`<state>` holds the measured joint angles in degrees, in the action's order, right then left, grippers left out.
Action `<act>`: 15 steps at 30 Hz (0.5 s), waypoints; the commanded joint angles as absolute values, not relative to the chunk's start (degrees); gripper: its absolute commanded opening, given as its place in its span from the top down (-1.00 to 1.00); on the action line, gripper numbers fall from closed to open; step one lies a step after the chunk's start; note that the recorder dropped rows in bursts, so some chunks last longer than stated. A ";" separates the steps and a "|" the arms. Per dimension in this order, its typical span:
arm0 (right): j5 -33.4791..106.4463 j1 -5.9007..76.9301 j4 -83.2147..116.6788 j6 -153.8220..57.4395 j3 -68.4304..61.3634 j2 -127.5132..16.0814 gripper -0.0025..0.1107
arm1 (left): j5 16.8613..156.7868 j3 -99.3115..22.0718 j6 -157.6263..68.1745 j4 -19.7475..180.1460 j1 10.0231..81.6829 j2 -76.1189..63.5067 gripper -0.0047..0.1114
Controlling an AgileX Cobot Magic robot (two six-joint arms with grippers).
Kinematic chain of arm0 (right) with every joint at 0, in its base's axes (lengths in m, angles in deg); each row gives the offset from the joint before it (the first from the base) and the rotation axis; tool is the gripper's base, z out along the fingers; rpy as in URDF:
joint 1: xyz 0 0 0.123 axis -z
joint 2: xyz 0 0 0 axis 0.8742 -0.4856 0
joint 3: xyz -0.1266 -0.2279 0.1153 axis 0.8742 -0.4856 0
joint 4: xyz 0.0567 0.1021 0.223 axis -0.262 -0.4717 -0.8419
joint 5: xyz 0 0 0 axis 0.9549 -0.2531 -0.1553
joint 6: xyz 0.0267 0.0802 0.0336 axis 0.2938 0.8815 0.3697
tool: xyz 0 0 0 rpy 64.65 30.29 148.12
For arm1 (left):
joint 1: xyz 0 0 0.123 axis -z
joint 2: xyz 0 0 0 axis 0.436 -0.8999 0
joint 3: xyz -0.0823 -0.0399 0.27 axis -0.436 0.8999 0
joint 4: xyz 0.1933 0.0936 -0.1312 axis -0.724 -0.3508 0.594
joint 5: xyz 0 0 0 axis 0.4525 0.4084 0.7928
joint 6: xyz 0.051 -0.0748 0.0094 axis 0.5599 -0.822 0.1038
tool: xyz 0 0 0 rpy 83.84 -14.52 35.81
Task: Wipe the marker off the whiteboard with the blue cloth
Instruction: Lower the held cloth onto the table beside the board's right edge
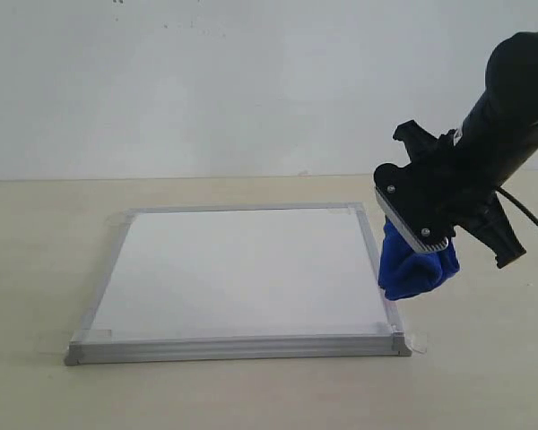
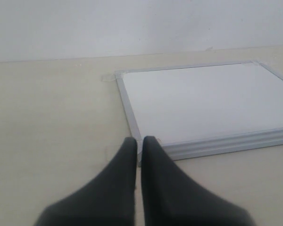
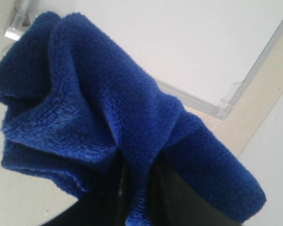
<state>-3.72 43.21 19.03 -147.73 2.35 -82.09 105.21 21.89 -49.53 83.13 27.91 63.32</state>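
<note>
The whiteboard (image 1: pixel 242 273) lies flat on the table, its white face showing no marker in any view. My right gripper (image 1: pixel 421 260) is shut on the blue cloth (image 1: pixel 415 269), which hangs bunched just past the board's right edge, near its front right corner. In the right wrist view the blue cloth (image 3: pixel 99 108) fills most of the picture, pinched between the two black fingers (image 3: pixel 184 197), with the whiteboard (image 3: pixel 193 47) behind it. My left gripper (image 2: pixel 138 141) is shut and empty, its tips well away from the whiteboard (image 2: pixel 203 101), pointing nearly level toward its front left corner.
Clear tape tabs (image 1: pixel 416 341) stick out at the board's corners. The beige table (image 1: pixel 45 251) runs around the board, with a pale wall (image 1: pixel 206 81) behind it. A black cable (image 1: pixel 529 215) trails from the right arm.
</note>
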 commanded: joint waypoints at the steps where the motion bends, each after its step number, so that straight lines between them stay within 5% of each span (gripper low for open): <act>1: -3.37 43.73 18.84 -147.79 2.21 -81.72 0.96 | 105.00 22.07 -49.26 83.80 28.30 63.51 0.85; 15: -5.81 43.73 5.49 -137.86 2.21 -81.72 0.96 | 105.00 22.07 -49.26 83.80 28.30 63.51 0.85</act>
<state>-5.52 43.35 7.15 -141.54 2.35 -82.09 105.21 21.89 -49.53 83.13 27.91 63.32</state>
